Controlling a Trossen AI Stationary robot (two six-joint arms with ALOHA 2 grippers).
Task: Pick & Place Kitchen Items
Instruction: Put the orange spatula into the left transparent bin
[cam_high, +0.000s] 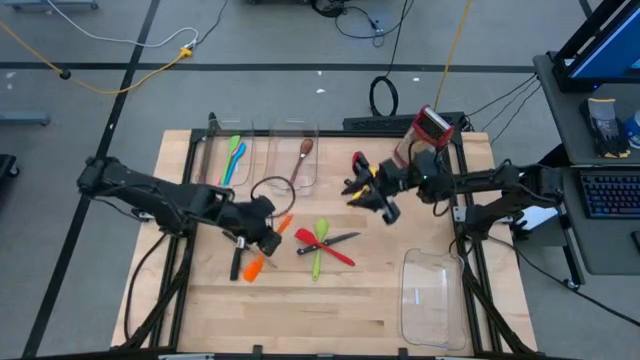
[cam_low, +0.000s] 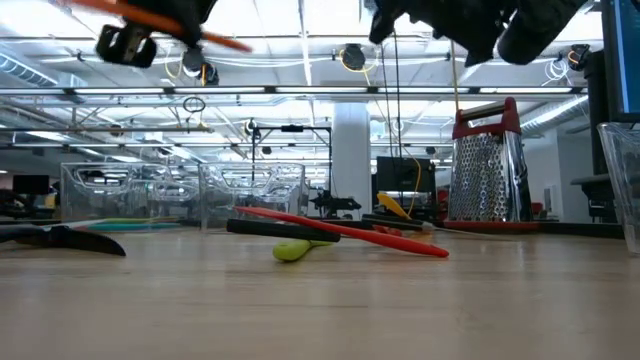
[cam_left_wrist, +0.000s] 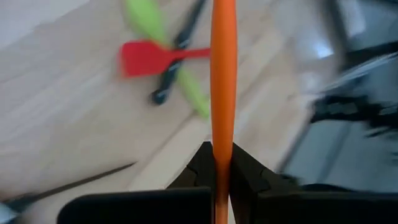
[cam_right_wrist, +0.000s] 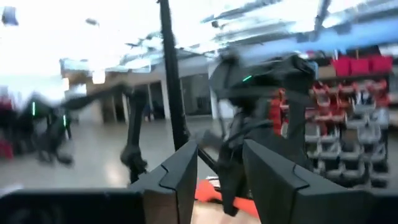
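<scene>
Where the left tool (cam_left_wrist: 222, 163) pinches, the orange utensil (cam_left_wrist: 223, 74) runs between its fingers

The near strip of the worktop (cam_high: 300, 320) lies bare from its left edge to the clear bin (cam_high: 428, 297) at near right. Mid-worktop, crossed red spatula (cam_high: 322, 246), green spoon (cam_high: 319, 247) and knife (cam_high: 334, 240) block passage; the grater (cam_high: 425, 133) stands far right.
</scene>
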